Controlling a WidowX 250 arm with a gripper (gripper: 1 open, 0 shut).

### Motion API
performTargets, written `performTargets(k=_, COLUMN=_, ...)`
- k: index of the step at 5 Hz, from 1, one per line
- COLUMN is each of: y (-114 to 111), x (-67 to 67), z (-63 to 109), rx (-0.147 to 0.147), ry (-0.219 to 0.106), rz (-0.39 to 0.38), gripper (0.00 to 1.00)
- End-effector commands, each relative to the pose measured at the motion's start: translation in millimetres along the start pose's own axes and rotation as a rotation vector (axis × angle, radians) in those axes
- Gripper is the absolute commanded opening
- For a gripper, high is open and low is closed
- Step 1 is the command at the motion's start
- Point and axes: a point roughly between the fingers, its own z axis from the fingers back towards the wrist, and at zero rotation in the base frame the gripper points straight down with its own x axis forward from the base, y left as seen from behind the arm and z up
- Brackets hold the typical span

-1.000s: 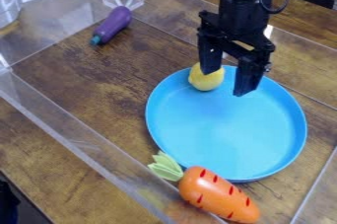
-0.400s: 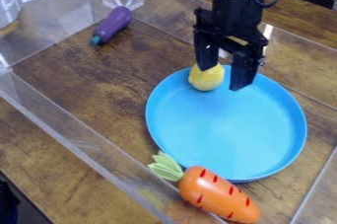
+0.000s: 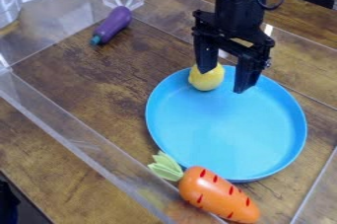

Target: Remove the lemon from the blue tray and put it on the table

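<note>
Dark wood-grain bench (image 3: 59,90) with clear plastic walls round it carried everything in view. Far left, toward the back, a purple eggplant (image 3: 113,25) lay on the planks, well apart from the work area. At the front, an orange carrot (image 3: 211,192) with green leaves lay on the bench just beside the near rim of the blue tray (image 3: 227,124); could not tell whether it touched the rim.

Lemon (image 3: 204,77) sat inside the tray at its far-left edge, against the raised rim. Hand (image 3: 228,76) pointed straight down over that same edge, fingers spread wide and empty. Left finger stood in front of the lemon's left side; right finger hung to the lemon's right, over the blue floor. Lemon appeared to lie between or just behind the fingers; contact could not be judged from this single view.

Step in hand, as judged: pre-grasp alignment, lemon not yet taken. Next move would call for settling the fingers level with the lemon's middle, closing on it without pushing it over the rim, then lifting clear and carrying it to bare planks, away from carrot and eggplant.
</note>
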Motion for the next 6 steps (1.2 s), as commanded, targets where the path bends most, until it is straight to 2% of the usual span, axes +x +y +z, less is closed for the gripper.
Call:
performTargets(k=1, y=12, x=16.0, z=36.7, rx=0.002, ry=-0.100, rz=0.001, gripper=1.00)
performTargets(k=2, y=18, x=12.2, z=49.6, rx=-0.002, ry=-0.104, rz=-0.001, gripper=1.00)
performTargets(k=3, y=14, x=1.4, z=38.9, rx=0.010, ry=-0.081, rz=-0.018, gripper=1.00)
performTargets(k=4, y=7, x=3.4, z=41.5, rx=0.019, ry=-0.053, rz=-0.114, gripper=1.00)
performTargets(k=5, y=-1, x=10.2, z=46.1, rx=0.005, ry=-0.043, rz=-0.181, gripper=1.00)
performTargets(k=6, y=11, x=-4.2, z=34.9, rx=0.021, ry=-0.031, rz=-0.087, gripper=1.00)
